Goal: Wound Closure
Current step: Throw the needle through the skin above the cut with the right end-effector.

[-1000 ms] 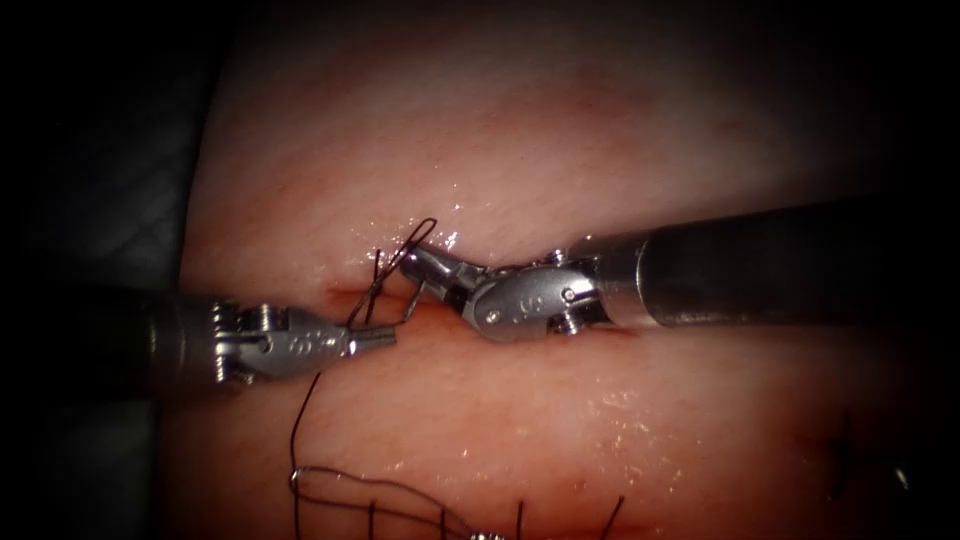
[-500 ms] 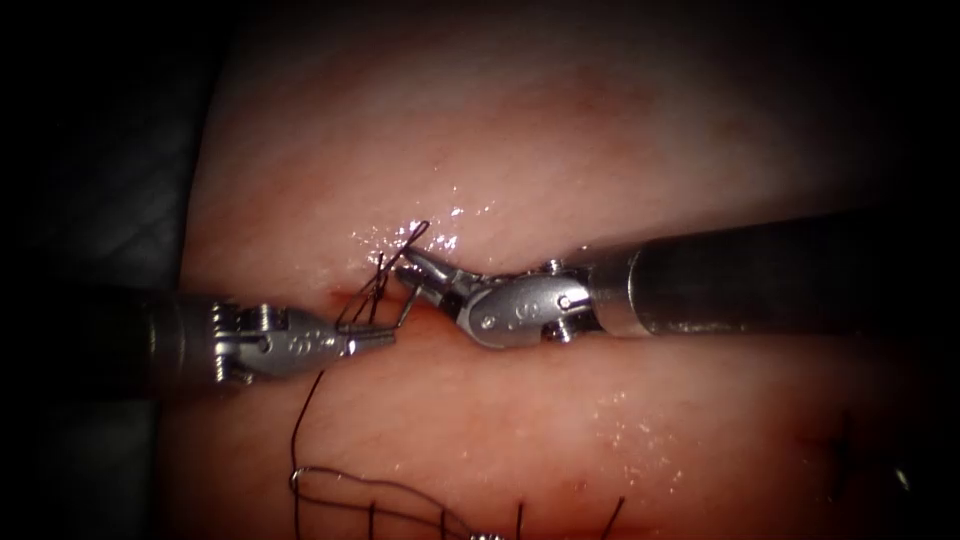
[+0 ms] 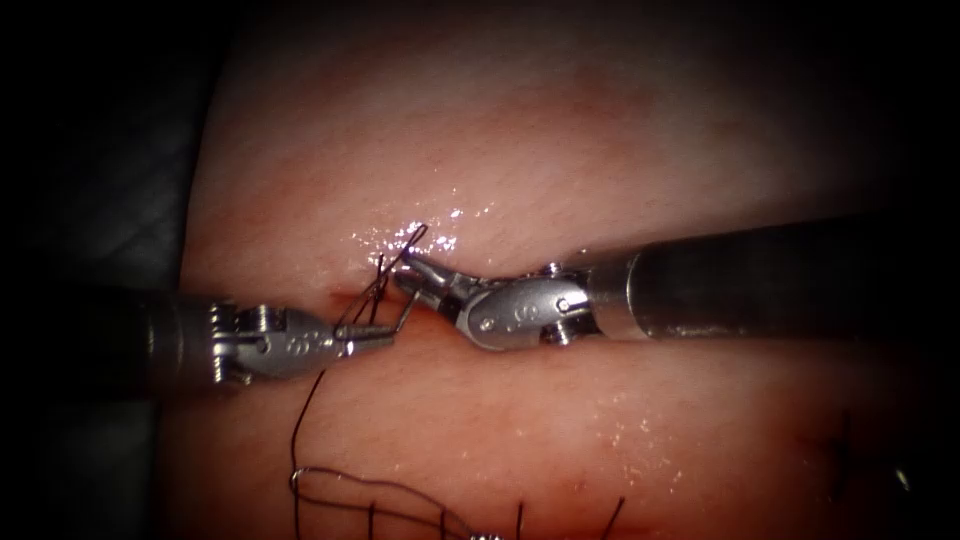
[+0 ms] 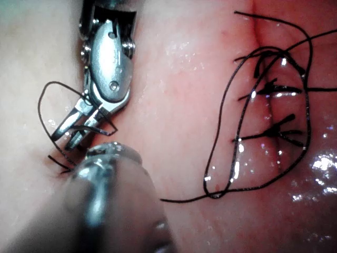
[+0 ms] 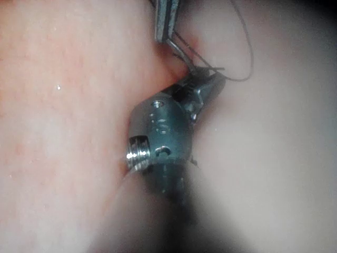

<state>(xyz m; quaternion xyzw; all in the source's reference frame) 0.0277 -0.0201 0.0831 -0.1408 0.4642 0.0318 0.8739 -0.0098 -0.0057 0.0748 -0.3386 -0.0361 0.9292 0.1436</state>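
Pink tissue (image 3: pixel 600 150) lies under both tools: the left tool (image 3: pixel 378 337) pinches thread (image 3: pixel 362 300), and the right tool (image 3: pixel 412 272), just right, has its jaws parted at the loop.

We log: tissue (image 3: pixel 560 150), pale pink, glistening, cut (image 3: pixel 345 294) reddened. Thread (image 3: pixel 300 420), dark, looped at the cut's left end between both tools, slack tail trailing below. Needle position we cannot tell.
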